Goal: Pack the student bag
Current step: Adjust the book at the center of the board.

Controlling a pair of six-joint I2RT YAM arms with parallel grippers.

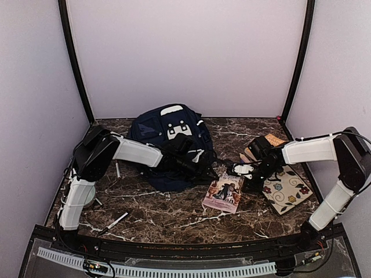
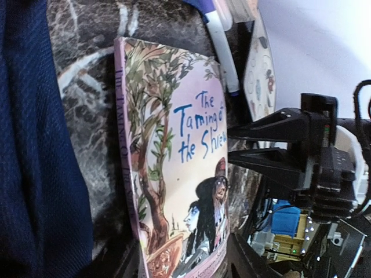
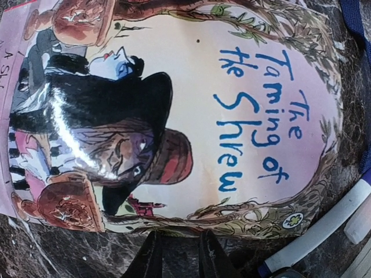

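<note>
— Right gripper (image 3: 178,240) sits at the edge of the book (image 1: 223,194), fingers (image 3: 152,256) a little apart, holding nothing.
— And the left gripper (image 1: 194,165)?
— It hangs at the book's left edge, beside the bag (image 1: 168,130). Open or shut, I can't tell.
— Where's the bag?
— Far back on the table (image 1: 156,214), in the middle, just beside the book.

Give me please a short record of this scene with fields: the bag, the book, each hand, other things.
student bag: navy, at the back middle of the table
book: "The Taming of the Shrew", flat, cover up, right of the bag
left hand: at the book's left edge; opening unclear
right hand: at the book's edge, fingers slightly apart, holding nothing
other things: floral board and white marker near the book
</note>
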